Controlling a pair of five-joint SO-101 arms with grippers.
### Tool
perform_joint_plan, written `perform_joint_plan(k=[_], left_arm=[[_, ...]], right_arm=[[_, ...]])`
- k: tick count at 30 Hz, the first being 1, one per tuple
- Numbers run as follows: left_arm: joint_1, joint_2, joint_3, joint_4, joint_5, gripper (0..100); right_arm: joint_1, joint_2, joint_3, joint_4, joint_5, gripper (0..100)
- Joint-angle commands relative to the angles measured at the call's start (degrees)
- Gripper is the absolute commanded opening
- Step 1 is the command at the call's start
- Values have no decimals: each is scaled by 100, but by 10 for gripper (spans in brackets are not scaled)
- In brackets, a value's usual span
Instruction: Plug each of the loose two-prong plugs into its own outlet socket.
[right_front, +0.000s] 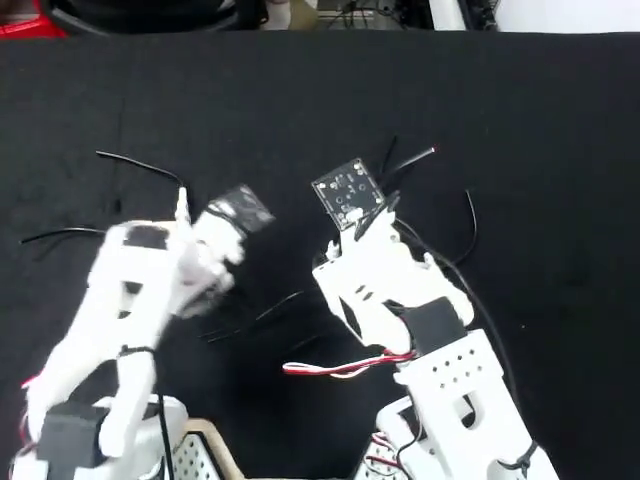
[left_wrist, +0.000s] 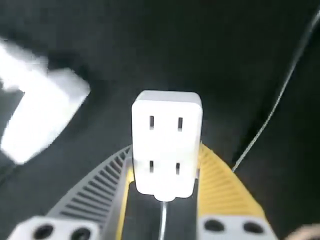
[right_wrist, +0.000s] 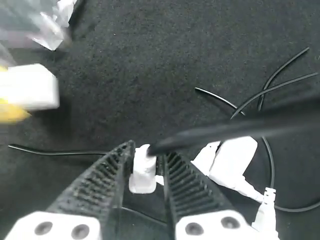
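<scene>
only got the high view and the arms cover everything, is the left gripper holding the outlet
observer: yes, in the left wrist view the left gripper is shut on the white outlet block.
operator: anything plugged in yet
observer: no, its four slots are all empty.
operator: and the right one
observer: in the right wrist view the right gripper is shut on a small white plug.

Blurred outlet block (right_wrist: 27, 87), cut off at the view's edge
</scene>
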Motion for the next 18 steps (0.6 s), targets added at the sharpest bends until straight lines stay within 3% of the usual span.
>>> perform_joint_plan(k=[1,3,6,10,13,18], left_arm=[[743,325,488,-1705,545,40],[760,510,558,-2084,607,41],[664,659,338,-1943,615,43],[505,677,110,-1319,659,175],[251,677,-92,-1178,1196,279],[-13,466,-400,-774,1398,290]], right_arm=[[53,-75,-215,26,-9,11],[53,-75,-215,26,-9,11],[53,-75,-215,18,-9,11],[53,-75,-215,18,-9,11],[44,-75,-207,26,-26,11],[-264,-84,-127,18,-9,11]])
